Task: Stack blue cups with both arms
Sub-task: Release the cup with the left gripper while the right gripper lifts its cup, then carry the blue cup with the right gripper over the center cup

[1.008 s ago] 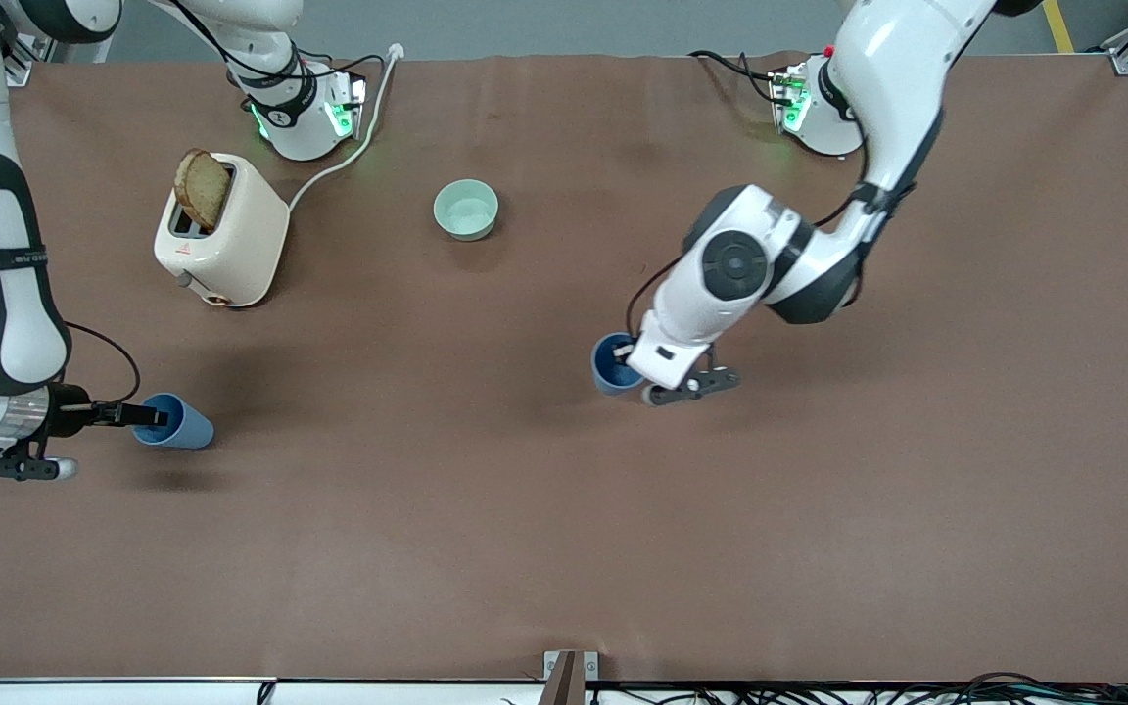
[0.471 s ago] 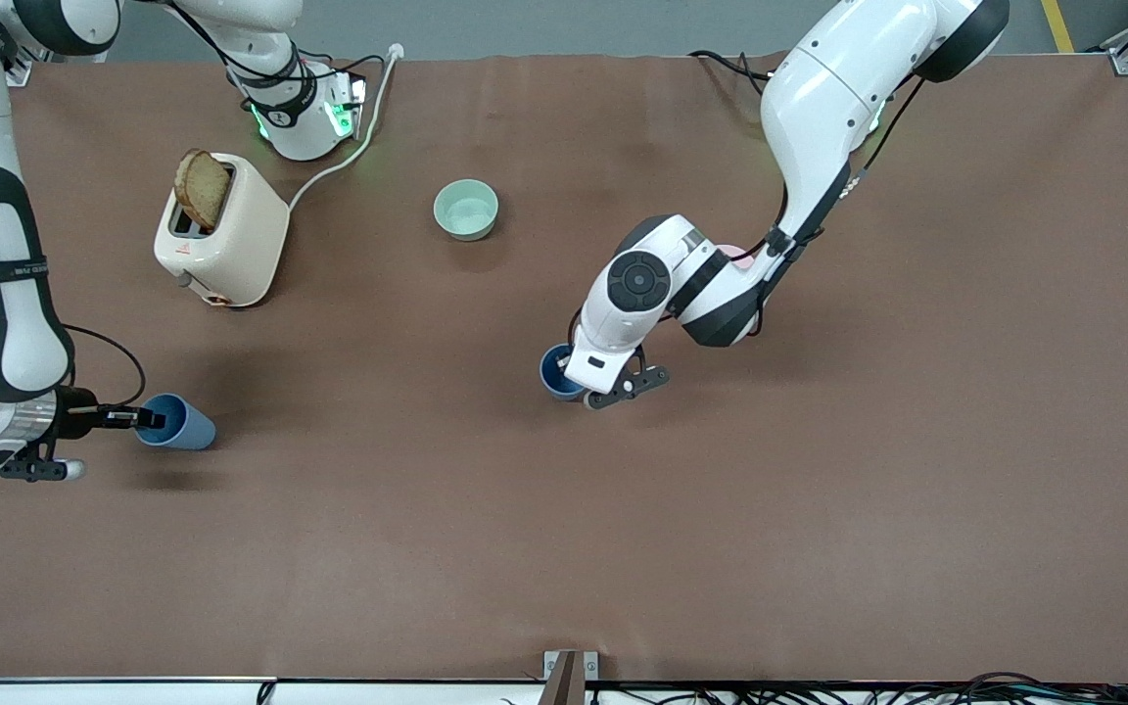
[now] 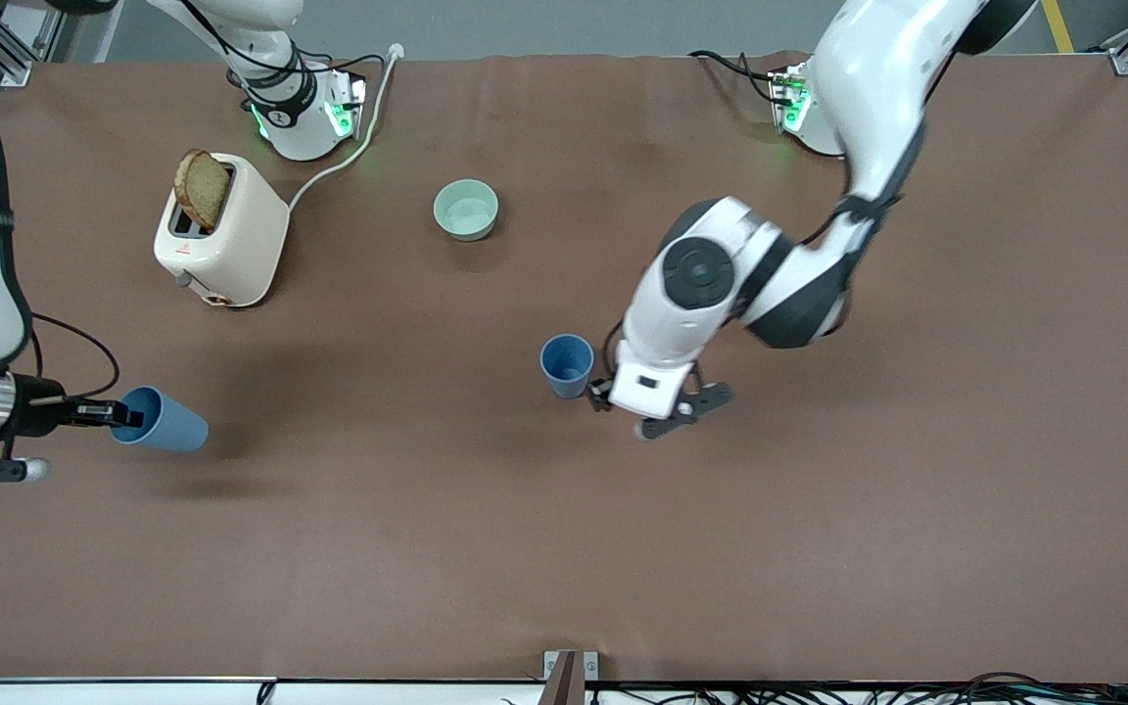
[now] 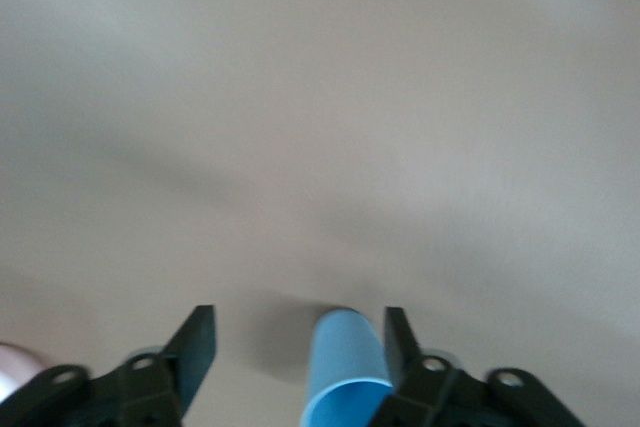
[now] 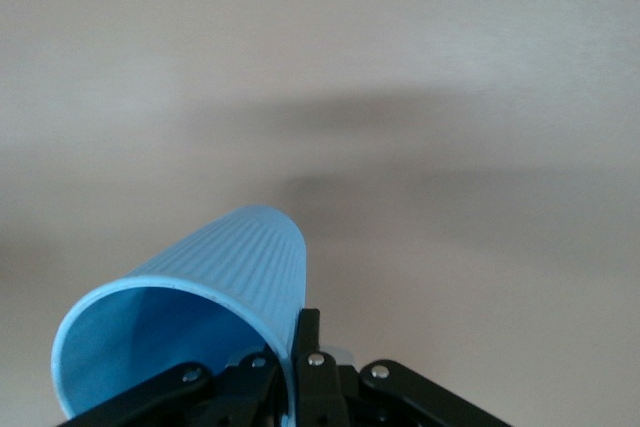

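One blue cup (image 3: 566, 364) stands upright on the table near its middle. My left gripper (image 3: 605, 394) is open just beside it, toward the left arm's end. In the left wrist view the cup (image 4: 345, 367) lies between the spread fingers (image 4: 196, 345), close to one of them, and nothing grips it. My right gripper (image 3: 118, 416) is shut on the rim of the second blue cup (image 3: 161, 423). It holds that cup on its side above the table at the right arm's end. The right wrist view shows the fingers (image 5: 305, 342) pinching that cup's (image 5: 200, 287) wall.
A cream toaster (image 3: 231, 240) with a slice of bread (image 3: 202, 188) in it stands toward the right arm's end, its white cable running to that arm's base. A pale green bowl (image 3: 466, 210) sits farther from the front camera than the standing cup.
My left gripper carried its cup toward the right arm's end, set it down, opened and drew back. My right gripper shifted slightly toward its own table end with its cup.
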`<state>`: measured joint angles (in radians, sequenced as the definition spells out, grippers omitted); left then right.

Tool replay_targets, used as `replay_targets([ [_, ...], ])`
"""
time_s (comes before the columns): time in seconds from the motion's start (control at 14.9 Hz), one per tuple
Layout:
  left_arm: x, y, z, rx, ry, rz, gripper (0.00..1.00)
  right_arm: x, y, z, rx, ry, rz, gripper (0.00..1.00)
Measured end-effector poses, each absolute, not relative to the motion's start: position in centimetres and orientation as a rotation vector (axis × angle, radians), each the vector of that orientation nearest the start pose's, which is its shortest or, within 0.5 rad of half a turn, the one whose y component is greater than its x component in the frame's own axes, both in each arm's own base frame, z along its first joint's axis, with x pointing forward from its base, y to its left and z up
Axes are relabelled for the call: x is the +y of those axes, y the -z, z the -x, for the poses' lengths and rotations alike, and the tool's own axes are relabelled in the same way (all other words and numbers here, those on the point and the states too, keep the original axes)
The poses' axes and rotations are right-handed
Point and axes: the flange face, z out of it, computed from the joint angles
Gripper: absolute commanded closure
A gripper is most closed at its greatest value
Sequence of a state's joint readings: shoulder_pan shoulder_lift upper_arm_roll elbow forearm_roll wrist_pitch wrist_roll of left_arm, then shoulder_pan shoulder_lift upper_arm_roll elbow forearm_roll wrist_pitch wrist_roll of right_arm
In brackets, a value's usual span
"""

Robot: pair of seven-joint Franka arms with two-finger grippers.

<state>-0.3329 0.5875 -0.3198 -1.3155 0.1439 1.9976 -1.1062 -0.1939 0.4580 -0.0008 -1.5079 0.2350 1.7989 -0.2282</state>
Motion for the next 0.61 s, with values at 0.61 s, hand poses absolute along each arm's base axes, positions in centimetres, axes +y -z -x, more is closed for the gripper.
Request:
replay_targets([
  [0.61,-12.3,-64.3,-61.2,-0.146,0.244,3.097,0.0,17.8,-49.8,-62.0,0.33,-0.149,2.973,1.0],
])
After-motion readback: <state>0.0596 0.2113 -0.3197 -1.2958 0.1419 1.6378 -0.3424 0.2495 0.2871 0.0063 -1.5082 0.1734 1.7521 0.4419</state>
